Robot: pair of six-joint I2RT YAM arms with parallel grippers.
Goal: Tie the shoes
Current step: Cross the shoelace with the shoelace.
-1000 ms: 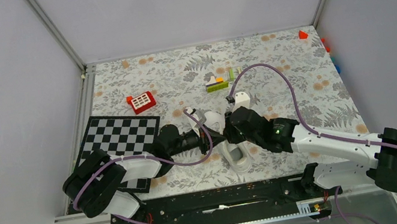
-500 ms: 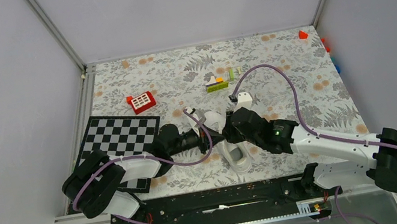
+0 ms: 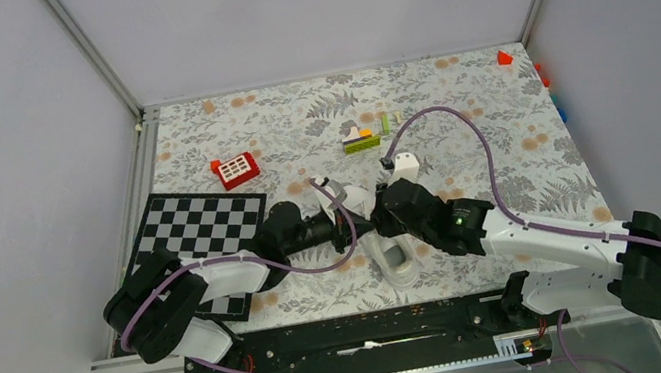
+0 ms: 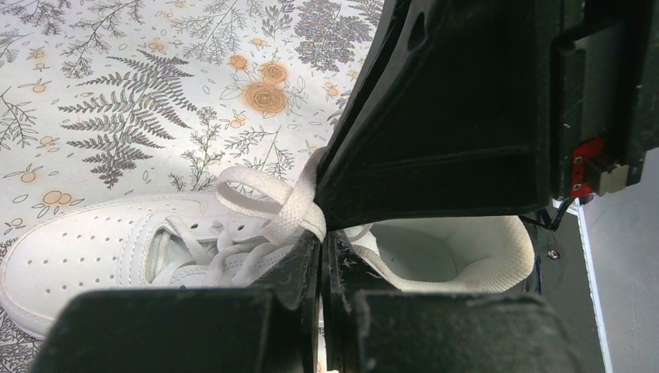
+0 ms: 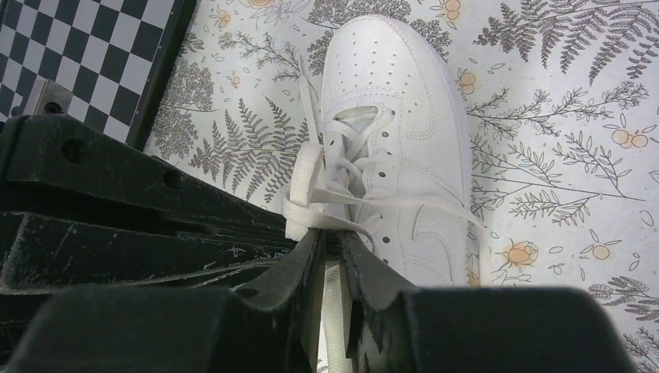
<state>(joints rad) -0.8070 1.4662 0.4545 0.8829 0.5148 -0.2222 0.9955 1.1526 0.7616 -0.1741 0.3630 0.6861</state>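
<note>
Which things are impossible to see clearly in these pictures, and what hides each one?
Left wrist view: the table beyond the white sneaker is behind the right gripper; where the laces end is hidden inside the left gripper.
Right wrist view: the sneaker's heel is behind that gripper's own fingers.
Top view: the toe and laces lie under both grippers.
Any knot: too tangled to tell.

Shoe (image 5: 396, 116) all white, laces (image 5: 342, 155) white too. Table (image 3: 274, 115): grey fern print w/ orange flowers. Board (image 3: 196, 224) is black-white checkered. Block (image 3: 235, 169) is red w/ white squares. Left tool (image 4: 320, 242) and right tool (image 5: 332, 239) are black; cables (image 3: 435, 109) purple.
</note>
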